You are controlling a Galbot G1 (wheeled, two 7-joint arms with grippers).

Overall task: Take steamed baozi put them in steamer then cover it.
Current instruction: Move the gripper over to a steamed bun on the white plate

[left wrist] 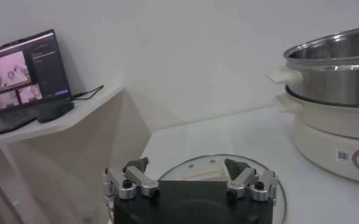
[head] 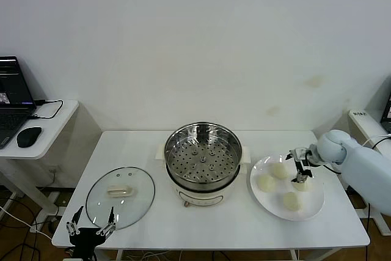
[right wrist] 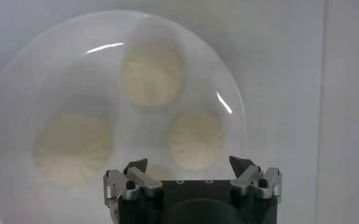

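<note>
Over the white plate [head: 311,209] at the counter's [head: 208,227] right side, the right gripper [head: 300,169] is hovering with its jaws spread wide, gripping nothing. Four steamed baozi [head: 265,182] are lying on that plate, one of them directly beneath the jaws. At mid-counter the steamer [head: 203,158] is standing uncovered, its perforated tray bare. Left of it, the cover [head: 120,196] is lying flat, and the left gripper [head: 91,224] is waiting at the front edge just beside it, jaws wide apart.
</note>
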